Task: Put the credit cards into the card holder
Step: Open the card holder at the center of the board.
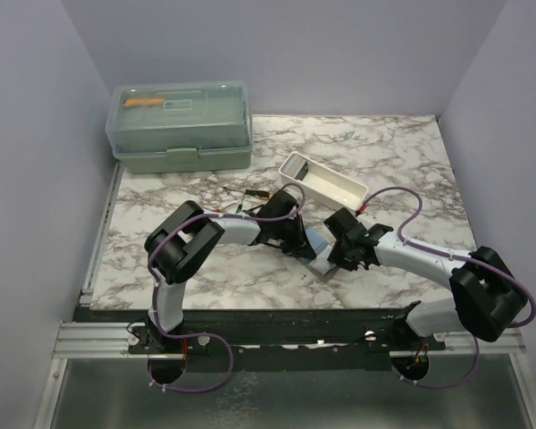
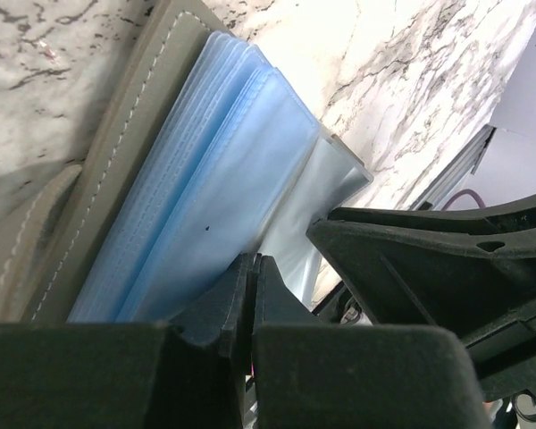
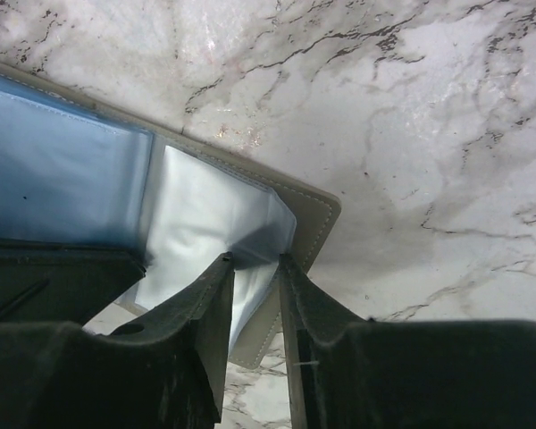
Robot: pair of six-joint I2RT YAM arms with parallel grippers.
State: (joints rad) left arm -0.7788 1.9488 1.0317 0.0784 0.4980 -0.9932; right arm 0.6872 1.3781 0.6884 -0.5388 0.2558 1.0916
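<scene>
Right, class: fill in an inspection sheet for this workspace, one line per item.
Surface: marble table.
Job's things: holder lies open, its blue sleeves fanned; cards, nothing seen.
Clutter: white tray; green lidded box at the far left; thin dark bits between them.
Grippers: left gripper shut on the holder's blue sleeve edge; right gripper part open at its pale end sleeve.
Cables: purple cables looped along both arms.
Surroundings: plain lilac walls.
</scene>
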